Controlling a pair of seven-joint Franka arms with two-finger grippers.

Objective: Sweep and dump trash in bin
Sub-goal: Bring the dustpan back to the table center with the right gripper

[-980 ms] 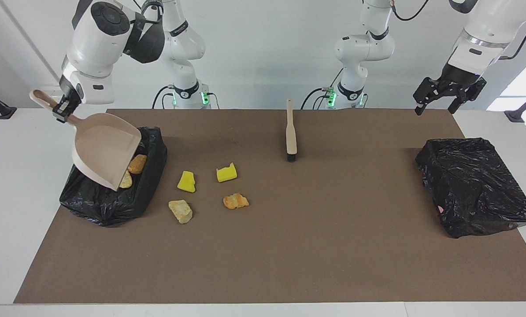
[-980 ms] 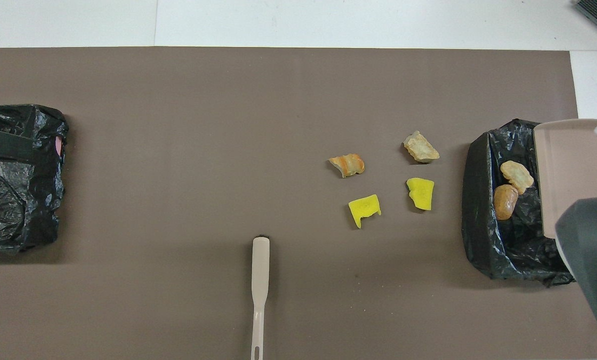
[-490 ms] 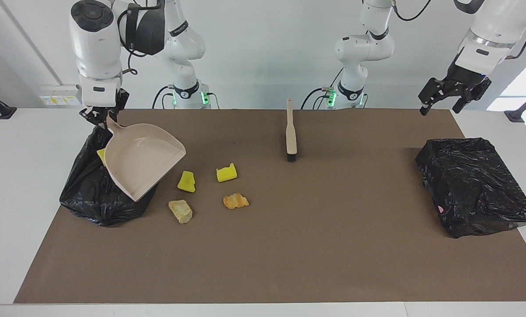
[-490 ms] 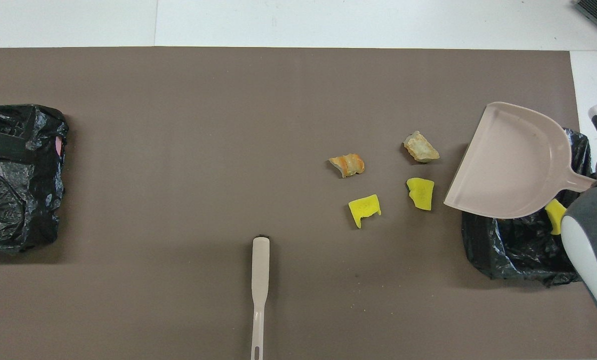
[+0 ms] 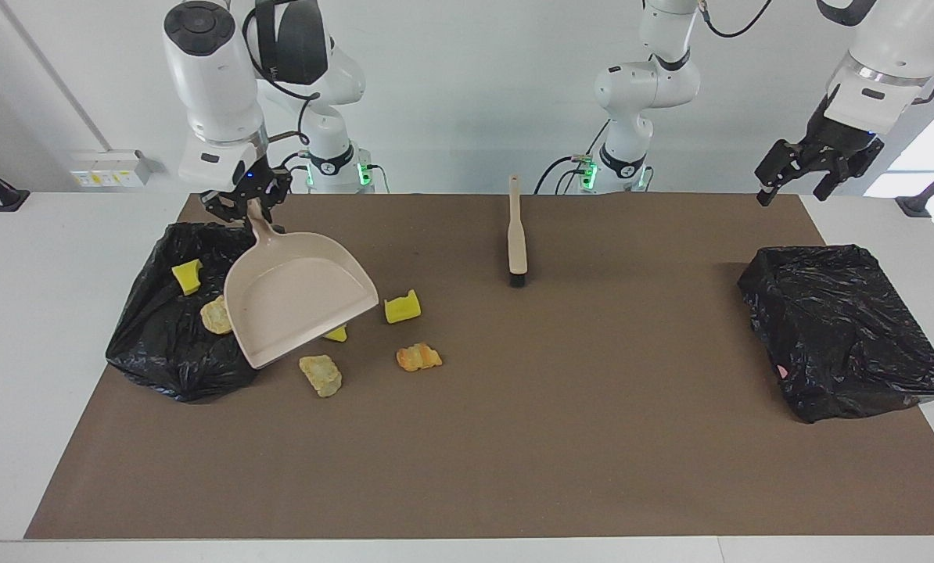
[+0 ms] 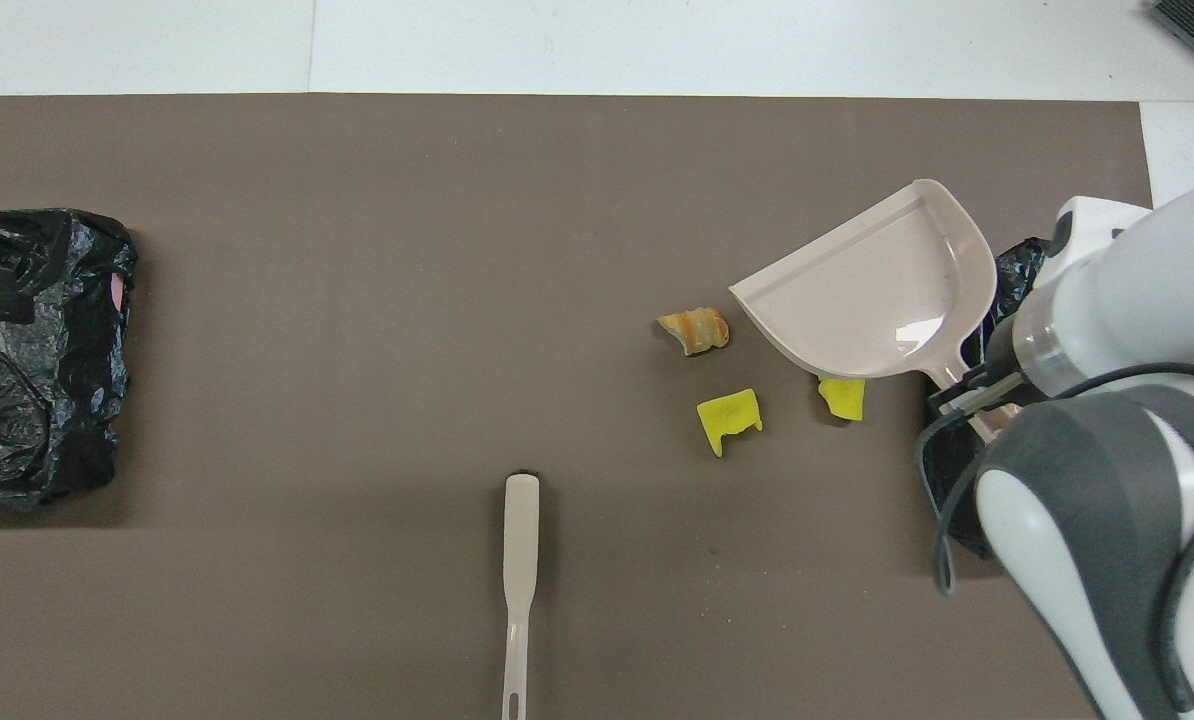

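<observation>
Right gripper [image 5: 246,205] clenched on the dustpan [image 5: 299,305] handle, pan empty, raised beside the bin [image 5: 162,352]. Three trash chunks [image 5: 186,276] lie in the bin, four on the mat beside it. Left gripper [image 5: 807,168] waits, fingers spread. Next: set the pan down, fetch the brush [image 5: 517,234].

We see three trash lumps [image 5: 201,297] in the bag [image 5: 162,352] at the right arm's end, four more pieces [image 5: 402,307] on the mat [image 5: 514,438] beside it, a dustpan [image 5: 295,305] over them, and a brush [image 5: 517,234] nearer the robots.
</observation>
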